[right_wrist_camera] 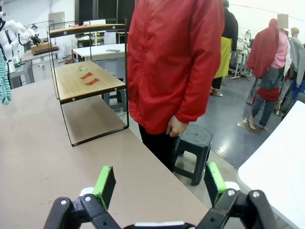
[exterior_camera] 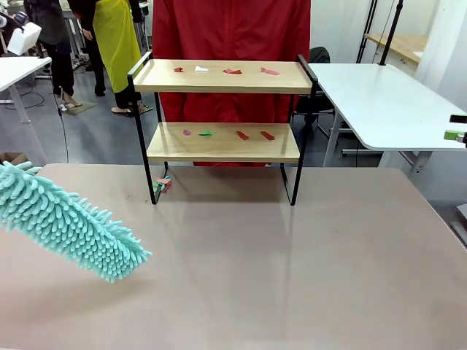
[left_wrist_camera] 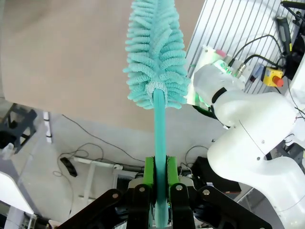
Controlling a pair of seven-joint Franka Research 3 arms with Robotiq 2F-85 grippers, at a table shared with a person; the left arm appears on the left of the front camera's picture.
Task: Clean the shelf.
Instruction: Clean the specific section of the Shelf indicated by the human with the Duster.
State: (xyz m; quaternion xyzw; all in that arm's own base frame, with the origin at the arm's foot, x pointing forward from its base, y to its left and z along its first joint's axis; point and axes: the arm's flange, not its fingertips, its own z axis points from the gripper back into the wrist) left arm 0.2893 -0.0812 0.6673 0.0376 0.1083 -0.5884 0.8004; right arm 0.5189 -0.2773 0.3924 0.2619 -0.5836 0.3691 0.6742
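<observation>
While our left gripper [left_wrist_camera: 161, 183] clamped the handle of a teal duster [exterior_camera: 69, 226], its fluffy head hung over the near-left corner of the table [exterior_camera: 306, 277]. Our right gripper [right_wrist_camera: 159, 183] stood wide and empty off to the right. The shelf [exterior_camera: 219, 152] stood well ahead and right of the duster, its long side facing us, bare table between. Both boards carried paper scraps [exterior_camera: 252, 135], with more by its left foot. A person in red [exterior_camera: 230, 29] stood just behind it.

No words, numbers, brand marks or signs can be read here. The shelf [exterior_camera: 222, 86], the duster [exterior_camera: 69, 226] and the table [exterior_camera: 292, 262] show no legible print.
</observation>
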